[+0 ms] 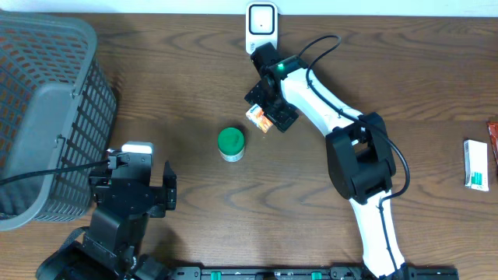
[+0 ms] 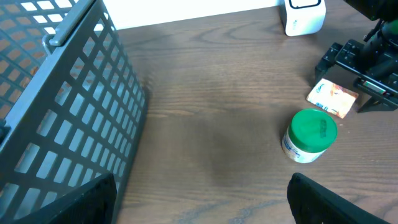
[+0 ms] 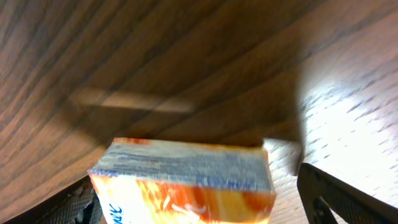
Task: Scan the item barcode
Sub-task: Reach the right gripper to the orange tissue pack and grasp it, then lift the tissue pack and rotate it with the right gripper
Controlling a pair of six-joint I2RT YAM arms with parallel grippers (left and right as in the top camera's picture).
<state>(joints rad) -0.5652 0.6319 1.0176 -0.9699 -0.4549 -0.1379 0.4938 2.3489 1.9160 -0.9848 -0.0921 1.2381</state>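
At upper centre, pick-up step: your right jaws spread astride the box [image 1: 257, 118], left jaws spread too; pinch next, then show the scanner [image 1: 261, 22].

The right arm [image 1: 327, 109] is showing smooth white shells along its links, with bulky black housings [image 1: 359, 159] sitting at the joints. A small green light [image 1: 276, 69] is glowing near its wrist, and thin black cables [image 1: 319, 43] are looping off it — one by the wrist, another by the large joint. The left arm [image 1: 124, 214] is appearing black throughout — boxy and angular, carrying a pale block [image 1: 138, 147] on top and trailing a dark lead [image 1: 47, 175]. The left fingers [image 2: 336, 202] and right fingers [image 3: 348, 199] are showing matte black.
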